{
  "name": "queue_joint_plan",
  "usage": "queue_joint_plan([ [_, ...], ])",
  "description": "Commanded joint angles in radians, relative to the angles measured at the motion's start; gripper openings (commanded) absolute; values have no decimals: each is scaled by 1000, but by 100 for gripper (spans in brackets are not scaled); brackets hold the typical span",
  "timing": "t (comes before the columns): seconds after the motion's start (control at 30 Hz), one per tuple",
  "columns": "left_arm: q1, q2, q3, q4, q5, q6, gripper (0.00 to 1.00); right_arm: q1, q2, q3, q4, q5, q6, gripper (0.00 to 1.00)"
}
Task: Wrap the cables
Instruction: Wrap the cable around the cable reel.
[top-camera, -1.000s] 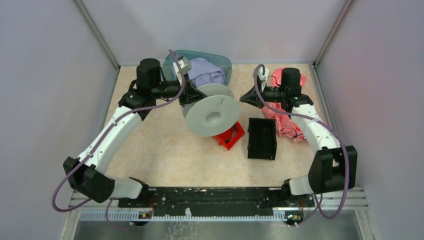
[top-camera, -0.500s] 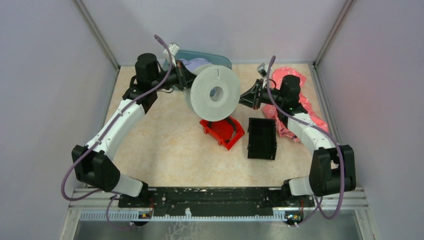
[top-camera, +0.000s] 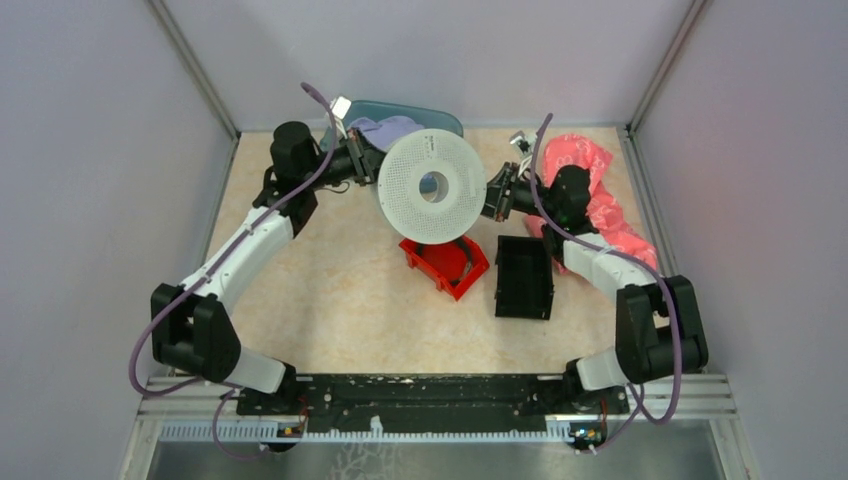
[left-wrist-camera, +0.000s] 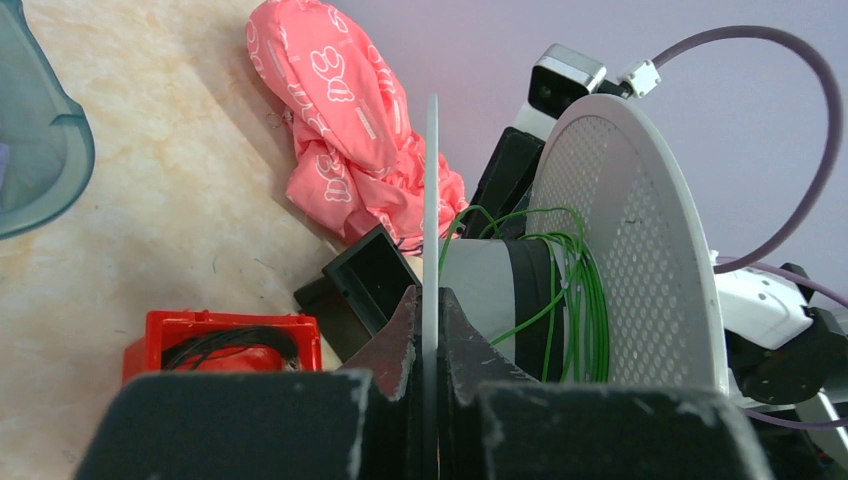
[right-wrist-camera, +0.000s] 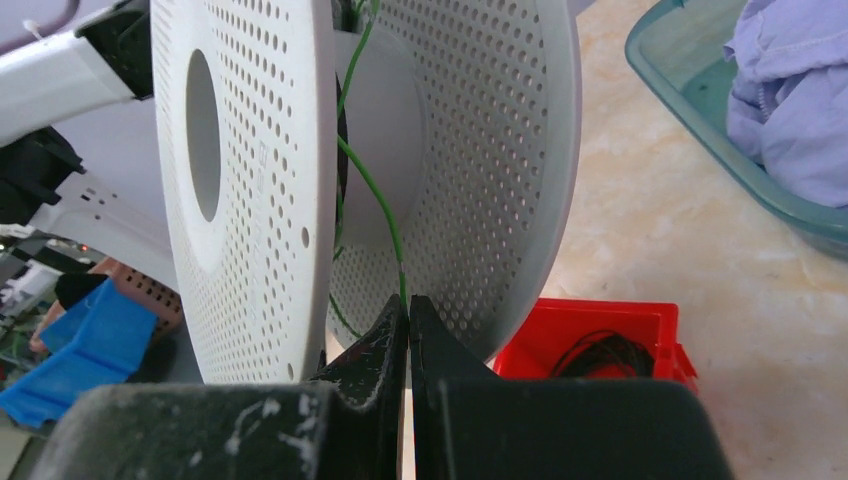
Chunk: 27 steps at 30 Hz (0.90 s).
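Note:
A white perforated spool (top-camera: 432, 186) hangs above the table, one flange facing up toward the top camera. My left gripper (left-wrist-camera: 431, 296) is shut on the thin edge of its other flange (left-wrist-camera: 431, 180), coming in from the spool's left (top-camera: 372, 165). The cables show as thin green wire (left-wrist-camera: 578, 290), wound in several turns round the grey hub. One green strand (right-wrist-camera: 372, 190) runs out between the two flanges into my right gripper (right-wrist-camera: 407, 300), which is shut on it at the spool's right side (top-camera: 497, 195).
A red bin (top-camera: 445, 262) holding black coiled cord sits under the spool, with a black bin (top-camera: 524, 277) to its right. Pink cloth (top-camera: 600, 200) lies at the back right. A teal tub (right-wrist-camera: 700, 120) with lavender cloth (right-wrist-camera: 790, 90) stands at the back.
The left arm has turned the spool so its flange faces up. The right arm has swung in close to the spool's right side.

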Motion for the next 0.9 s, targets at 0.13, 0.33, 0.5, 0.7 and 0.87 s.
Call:
queue_joint_plan([
  [0.13,12,4,-100,256,28,-144,0,33,40,-69,400,51,270,0],
  [0.33,13,14,-159,362,32,-194,0,47,72,-100,558,104,371,0],
  [0.5,13,29,-171,402,39,-224,0,46,72,-102,543,110,340,3],
  [0.7,29,33,-165,404,40,-235,0,16,36,-92,405,129,238,21],
  [0.87,53,33,-165,405,41,-241,0,-28,24,-80,319,125,178,30],
])
